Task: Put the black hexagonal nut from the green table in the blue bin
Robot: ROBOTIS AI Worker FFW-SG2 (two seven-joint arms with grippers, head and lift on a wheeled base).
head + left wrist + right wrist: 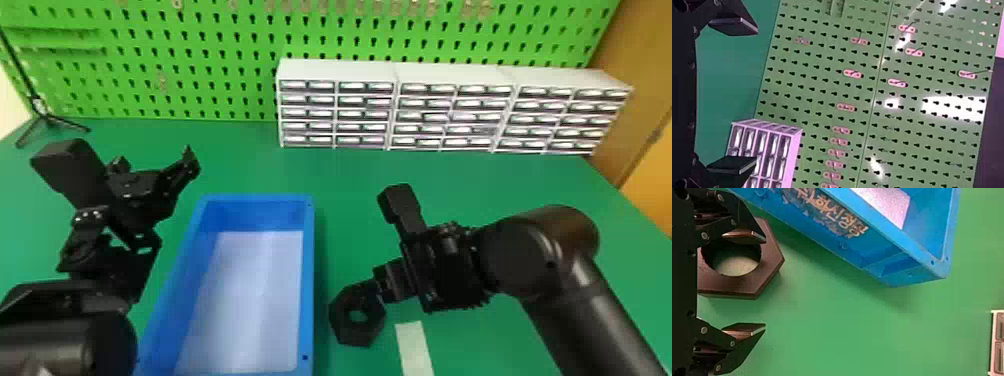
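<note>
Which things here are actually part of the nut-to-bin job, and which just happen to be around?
Part of the job:
- black hexagonal nut, on the green table
- blue bin
- right gripper, open at the nut

Just around:
- drawer cabinets
- green pegboard
- pale strip near the nut
- black tripod

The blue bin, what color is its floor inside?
The bin's floor is a pale bluish white, seen best in the head view.
</note>
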